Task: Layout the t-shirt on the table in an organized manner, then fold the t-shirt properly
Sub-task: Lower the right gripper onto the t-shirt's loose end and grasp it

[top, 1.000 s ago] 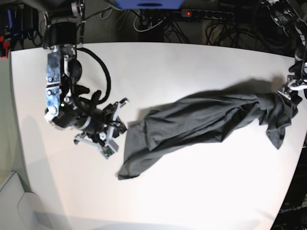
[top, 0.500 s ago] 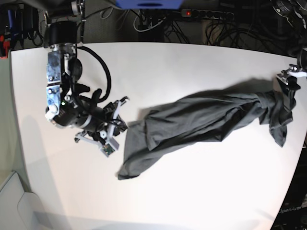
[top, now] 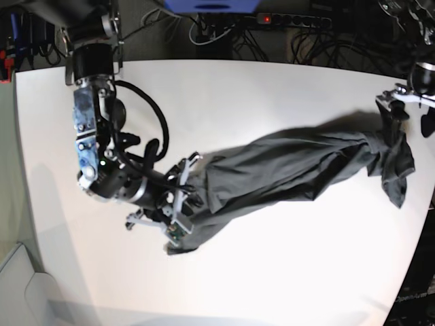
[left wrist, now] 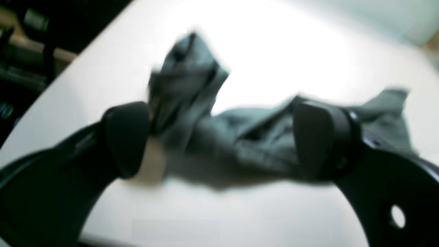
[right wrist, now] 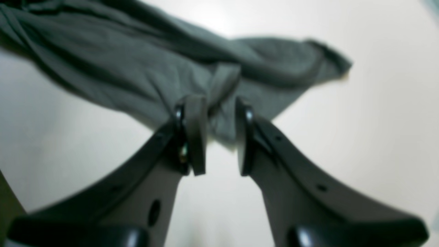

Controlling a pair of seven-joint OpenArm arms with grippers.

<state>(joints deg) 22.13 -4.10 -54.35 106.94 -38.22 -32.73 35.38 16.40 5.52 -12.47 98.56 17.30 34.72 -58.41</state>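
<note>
The dark grey t-shirt (top: pixel 285 170) lies bunched in a long diagonal strip across the white table (top: pixel 272 88). My right gripper (top: pixel 185 198) is above the shirt's left end. In the right wrist view its fingers (right wrist: pixel 195 137) stand a narrow gap apart, open, with the t-shirt (right wrist: pixel 137 75) well below the tips of the right gripper (right wrist: pixel 219 106). My left gripper (top: pixel 408 114) hovers wide open well above the shirt's right end. In the blurred left wrist view the t-shirt (left wrist: pixel 192 85) lies below and between the spread fingers of the left gripper (left wrist: pixel 224 137).
Cables and a power strip (top: pixel 285 20) lie beyond the table's far edge. The shirt's right end hangs near the table's right edge (top: pixel 425 204). Bare white table (right wrist: pixel 377 120) surrounds the shirt.
My right arm has moved inward and its gripper is now above the shirt's left edge. My left gripper has lifted up and away from the shirt's right end, staying wide open.
</note>
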